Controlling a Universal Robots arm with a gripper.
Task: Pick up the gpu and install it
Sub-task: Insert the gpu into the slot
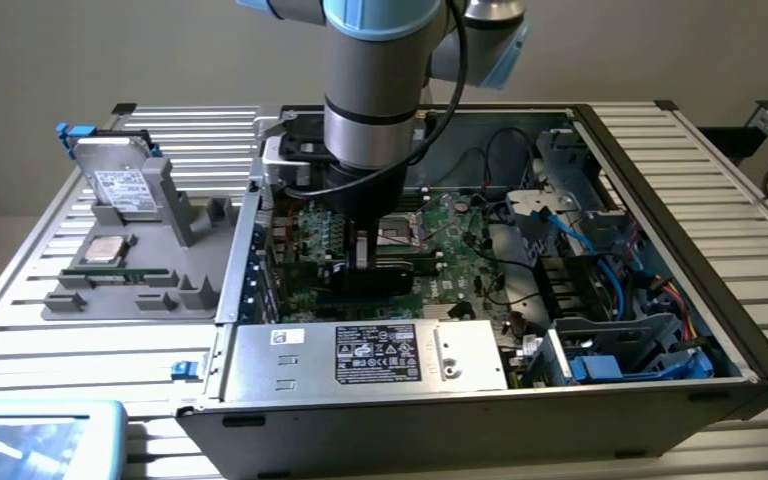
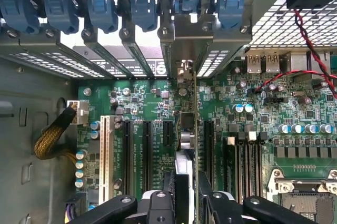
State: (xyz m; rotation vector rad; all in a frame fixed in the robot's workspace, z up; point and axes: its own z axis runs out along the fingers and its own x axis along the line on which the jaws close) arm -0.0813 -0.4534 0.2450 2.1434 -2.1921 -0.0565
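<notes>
Gripper: the gripper [image 2: 187,195] reaches down inside the open computer case [image 1: 704,300], its fingers [image 2: 168,192] closed on the gpu [image 2: 188,129].
Gpu: held edge-on, upright between the fingers, over the motherboard [image 2: 295,108] among the black expansion slots [image 2: 146,150].
Ahead of the gripper: blue slot latches [image 2: 100,8].
Hard drive: standing on the grey tray [image 1: 117,290] outside the case, well apart.

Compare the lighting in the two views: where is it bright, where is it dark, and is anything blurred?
Exterior view: even, soft room light; the ribbed table is bright, and the inside of the computer case is shadowed under the arm. Wrist view: light comes through the vent grilles, washing them out; the motherboard is evenly lit and sharp, while the gpu, seen edge-on, and the fingers close to the lens look soft.
</notes>
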